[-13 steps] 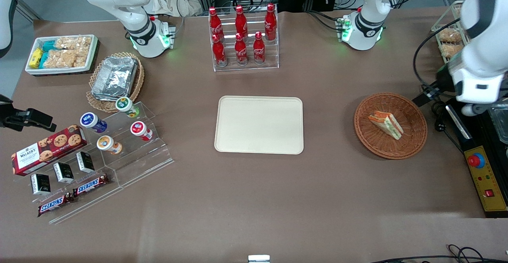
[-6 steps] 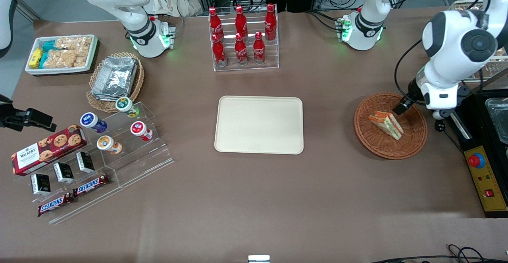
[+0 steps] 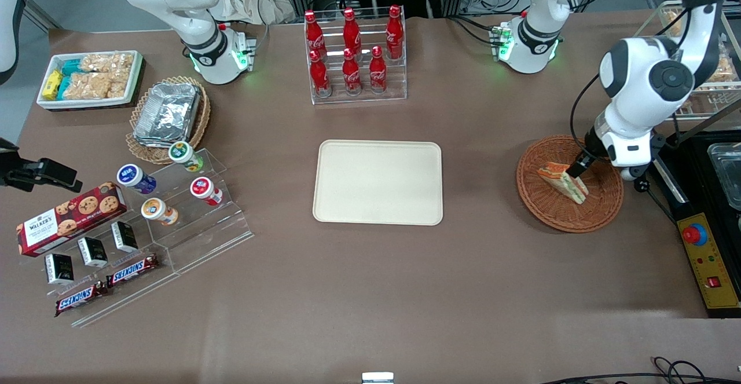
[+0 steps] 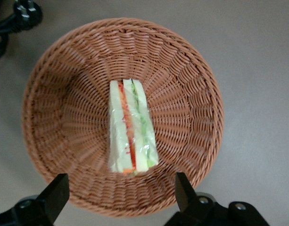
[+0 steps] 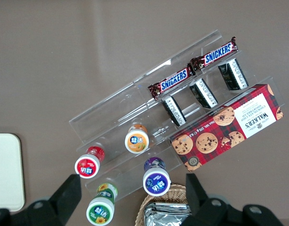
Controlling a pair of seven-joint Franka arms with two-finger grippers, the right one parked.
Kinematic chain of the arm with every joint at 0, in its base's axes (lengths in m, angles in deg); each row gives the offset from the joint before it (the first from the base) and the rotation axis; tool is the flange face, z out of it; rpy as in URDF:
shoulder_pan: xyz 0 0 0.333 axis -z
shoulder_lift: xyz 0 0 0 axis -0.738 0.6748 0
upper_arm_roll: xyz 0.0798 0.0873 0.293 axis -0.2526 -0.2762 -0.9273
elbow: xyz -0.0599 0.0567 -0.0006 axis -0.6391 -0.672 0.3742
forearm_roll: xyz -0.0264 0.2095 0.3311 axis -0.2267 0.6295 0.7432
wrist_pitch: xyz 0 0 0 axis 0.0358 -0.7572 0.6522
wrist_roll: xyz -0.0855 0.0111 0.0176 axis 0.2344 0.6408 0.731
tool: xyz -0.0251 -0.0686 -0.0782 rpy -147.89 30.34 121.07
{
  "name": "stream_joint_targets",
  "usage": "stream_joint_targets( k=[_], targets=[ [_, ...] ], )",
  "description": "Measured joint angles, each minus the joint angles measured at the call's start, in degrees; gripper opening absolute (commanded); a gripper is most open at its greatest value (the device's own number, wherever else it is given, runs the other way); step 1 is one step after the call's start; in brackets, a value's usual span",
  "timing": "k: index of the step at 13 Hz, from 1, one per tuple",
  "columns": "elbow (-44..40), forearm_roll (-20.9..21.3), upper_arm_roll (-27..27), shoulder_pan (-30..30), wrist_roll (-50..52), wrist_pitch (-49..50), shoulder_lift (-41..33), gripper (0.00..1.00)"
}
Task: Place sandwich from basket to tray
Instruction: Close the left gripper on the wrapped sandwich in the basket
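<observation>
While my gripper point(image 4: 120, 197) hangs over the basket point(image 4: 50, 94), its fingers point(image 4: 54, 190) are spread wide and hold nothing; the sandwich point(image 4: 130, 127) sits between their line and the basket's centre, not yet bracketed.

Position: sandwich lies in the middle of the basket floor, on edge, with the filling layers facing up at my wrist camera. From the front, one dark fingertip point(image 3: 578, 168) shows just above the wedge point(image 3: 562, 182), over the basket point(image 3: 541, 210) toward the working arm's end of the table. Tray point(image 3: 377, 182) is bare, well apart toward table centre.

Handling, my read:
- Light. Weight is not the issue.
- Soft bread, so it will crush or bulge if I clamp hard. Close gently, stop at first firm contact.
- Looks film-wrapped (shiny, wrinkled surface), so likely a bit slippery. Low grip force plus slick wrap means slip risk during the carry.
- Layers could shear apart if I squeeze along the filling.

Where to grab: across the two outer bread faces, mid-length of the wedge, fingers pressing the slices together. Avoid the thin pointed end, since there is little to hold. Go deep enough that the pads cover bread, not just the top edge, but stay clear of the wicker.
</observation>
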Motion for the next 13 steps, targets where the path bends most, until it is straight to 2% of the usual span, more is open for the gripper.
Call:
stream_joint_targets(
  k=[7, 8, 9, 10, 13],
  targets=[
    [4.5, 0.0, 0.0, 0.0, 4.5, -13.1, 6.6, 1.00],
    [5.1, 0.0, 0.0, 0.0, 4.7, -14.3, 7.1, 0.80],
    [5.6, 0.0, 0.0, 0.0, 4.8, -15.6, 7.7, 0.20],
    [5.9, 0.0, 0.0, 0.0, 4.8, -16.4, 8.2, 0.00],
    [6.0, 0.0, 0.0, 0.0, 4.8, -17.0, 8.6, 0.00]
  ],
)
